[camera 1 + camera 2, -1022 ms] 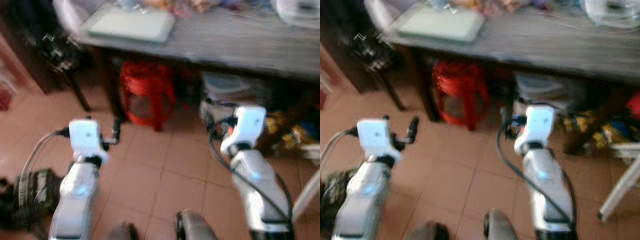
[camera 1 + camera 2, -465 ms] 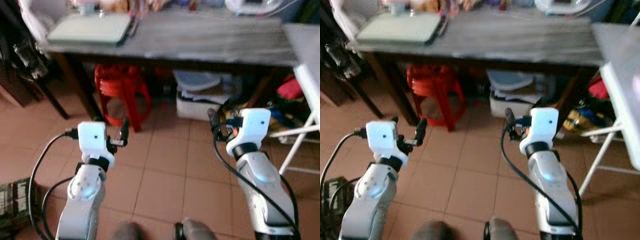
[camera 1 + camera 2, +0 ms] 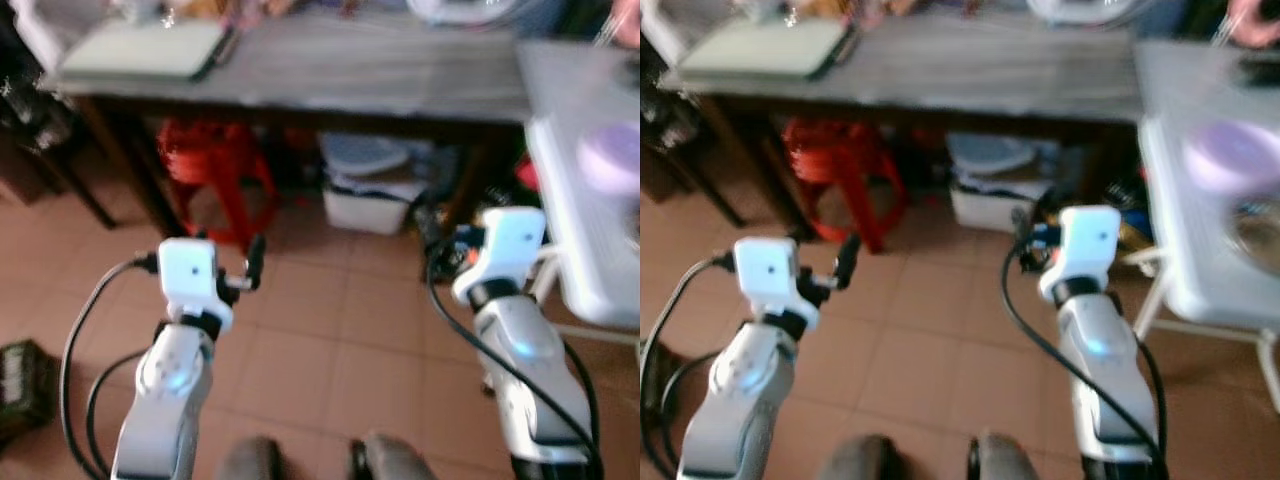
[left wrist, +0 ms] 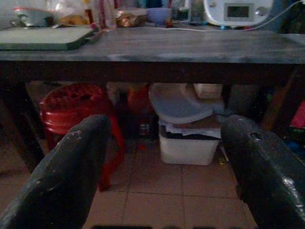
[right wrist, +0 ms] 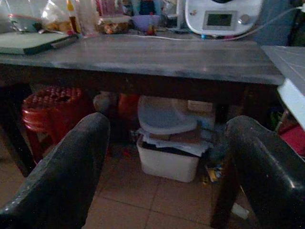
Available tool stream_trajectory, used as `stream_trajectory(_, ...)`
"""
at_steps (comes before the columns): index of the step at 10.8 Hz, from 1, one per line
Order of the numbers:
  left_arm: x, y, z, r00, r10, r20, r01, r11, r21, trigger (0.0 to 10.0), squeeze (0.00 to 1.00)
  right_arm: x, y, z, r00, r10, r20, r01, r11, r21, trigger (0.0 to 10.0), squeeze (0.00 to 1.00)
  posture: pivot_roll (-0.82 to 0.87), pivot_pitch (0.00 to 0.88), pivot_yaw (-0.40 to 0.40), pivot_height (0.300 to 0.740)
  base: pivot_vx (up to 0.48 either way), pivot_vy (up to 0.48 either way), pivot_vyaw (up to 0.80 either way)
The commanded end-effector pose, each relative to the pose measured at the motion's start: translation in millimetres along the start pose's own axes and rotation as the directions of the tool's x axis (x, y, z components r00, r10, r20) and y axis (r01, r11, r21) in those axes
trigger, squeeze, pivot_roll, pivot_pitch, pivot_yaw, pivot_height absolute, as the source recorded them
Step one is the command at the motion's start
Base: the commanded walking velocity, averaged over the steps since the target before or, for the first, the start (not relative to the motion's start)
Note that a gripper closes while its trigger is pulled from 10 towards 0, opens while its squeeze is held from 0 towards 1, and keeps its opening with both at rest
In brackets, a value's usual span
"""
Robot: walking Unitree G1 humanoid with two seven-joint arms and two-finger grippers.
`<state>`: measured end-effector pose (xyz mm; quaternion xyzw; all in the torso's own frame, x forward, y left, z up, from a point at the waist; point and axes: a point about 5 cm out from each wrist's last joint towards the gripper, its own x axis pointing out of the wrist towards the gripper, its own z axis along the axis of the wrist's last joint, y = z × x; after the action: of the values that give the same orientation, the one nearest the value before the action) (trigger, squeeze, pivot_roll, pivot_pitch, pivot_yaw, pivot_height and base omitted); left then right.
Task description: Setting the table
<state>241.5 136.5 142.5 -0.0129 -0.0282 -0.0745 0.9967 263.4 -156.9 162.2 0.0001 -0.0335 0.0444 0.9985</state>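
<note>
White folding table (image 3: 1200, 290) at 3 o'clock of the head view, near the right arm, its long axis running roughly 12-to-6, away from the robot. On it a purple plate (image 3: 1230, 158) and a metal dish (image 3: 1257, 232) nearer the robot; both blurred. A pink object (image 3: 1252, 20) at the far end, about 1 o'clock.

Versus half a second ago: the whole view has swung to the right. The white table was just an edge at the frame side; much more of its top shows, with the plate and dish. The grey wooden table (image 3: 330, 75) and red stool (image 3: 210, 160) slid toward 10–11 o'clock in frame; that's camera motion, not things moving. Arms in about the same raised pose.

Grey wooden table spans 10 to 1 o'clock, long axis left-right. On it a flat green tray (image 4: 45, 38) at the left end, jars and bags (image 5: 86, 16) along the back, a white appliance with a display (image 5: 221, 16) toward the right end. Under it: the red stool, a white storage bin (image 4: 190, 143) with a lid (image 4: 178, 102) leaning on top.

Left gripper (image 4: 164, 167) held over the tile floor (image 3: 330, 350), fingers wide apart, holding nothing, aimed at the space under the grey table. Right gripper (image 5: 167, 167) likewise spread apart and empty, aimed the same way. Both well apart from either table's top.
</note>
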Motion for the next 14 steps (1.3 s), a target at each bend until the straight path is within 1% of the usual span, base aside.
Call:
stream_trajectory(1,-2.0,5.0,-1,1.0,0.01,-0.015,-0.01,1.0,0.013,10.0,0.0,-0.7,5.3,1,1.0,0.011,0.009,-0.011,1.0,0.004,10.0,0.0,-0.07,0.149,0.048,0.74,0.0,-0.454,0.0)
stream_trajectory(4,0.6,-3.1,2,0.999,-0.048,0.004,0.048,0.999,-0.004,10.0,0.0,1.8,1.7,5,0.999,-0.001,0.038,0.002,1.0,-0.017,10.0,0.0,-0.07,0.148,0.048,0.74,0.0,-0.435,0.0)
stream_trajectory(5,-1.1,-7.1,3,0.998,-0.069,0.007,0.069,0.997,-0.016,10.0,0.0,0.6,1.9,4,0.999,-0.008,0.035,0.008,1.0,-0.014,10.0,0.0,-0.07,0.151,0.047,0.74,0.292,-0.379,0.0)
stream_trajectory(11,-0.3,-8.4,3,0.996,-0.09,0.009,0.09,0.996,-0.01,10.0,0.0,3.1,-0.6,3,0.999,-0.03,0.034,0.03,0.999,-0.01,10.0,0.0,-0.07,0.152,0.047,0.74,0.297,-0.374,0.0)
stream_trajectory(12,-0.6,-7.6,4,0.997,-0.08,0.015,0.08,0.996,-0.034,10.0,0.0,4.8,-3.6,3,0.999,-0.045,0.027,0.045,0.999,-0.005,10.0,0.0,-0.07,0.154,0.048,0.74,0.281,-0.262,0.0)
stream_trajectory(13,-1.4,-5.6,5,0.998,-0.06,0.025,0.061,0.997,-0.049,10.0,0.0,5.6,-4.4,3,0.999,-0.047,0.027,0.047,0.999,-0.008,10.0,0.0,-0.07,0.154,0.048,0.74,0.0,0.0,0.0)
stream_trajectory(14,-1.2,-4.4,4,0.998,-0.062,0.018,0.062,0.997,-0.042,10.0,0.0,7.4,-5.6,1,0.998,-0.052,0.021,0.053,0.999,-0.006,10.0,0.0,-0.06,0.155,0.047,0.74,0.0,0.0,0.0)
